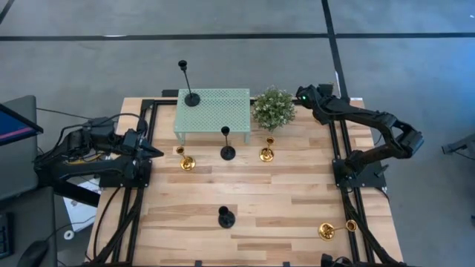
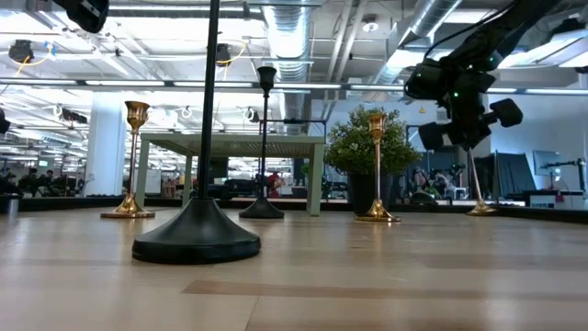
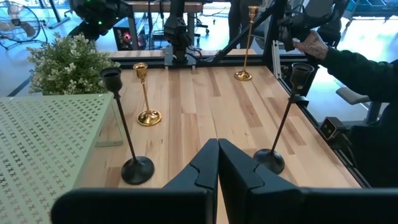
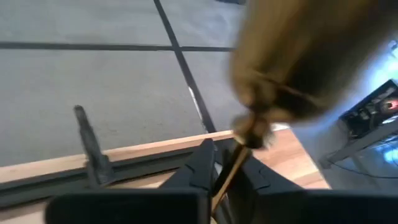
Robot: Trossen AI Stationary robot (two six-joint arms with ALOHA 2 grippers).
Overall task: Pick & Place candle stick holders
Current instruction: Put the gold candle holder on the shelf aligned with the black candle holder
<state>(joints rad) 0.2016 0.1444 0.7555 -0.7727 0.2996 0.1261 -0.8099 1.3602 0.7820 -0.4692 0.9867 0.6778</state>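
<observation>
From above, we see the right gripper (image 1: 302,95) at the upper right, beside the bushy green potted plant (image 1: 274,108). The left gripper (image 1: 154,151) waits at the left, fingers pressed together. On the mint-green mesh-top little table (image 1: 223,113) stands one matte black candle holder (image 1: 191,96).

In the low view, a large black holder (image 2: 197,232) fills the lower left.

In the right wrist view, the fingers are clamped on the thin stem of a shiny gold candle stick holder (image 4: 292,56) at the upper right.
</observation>
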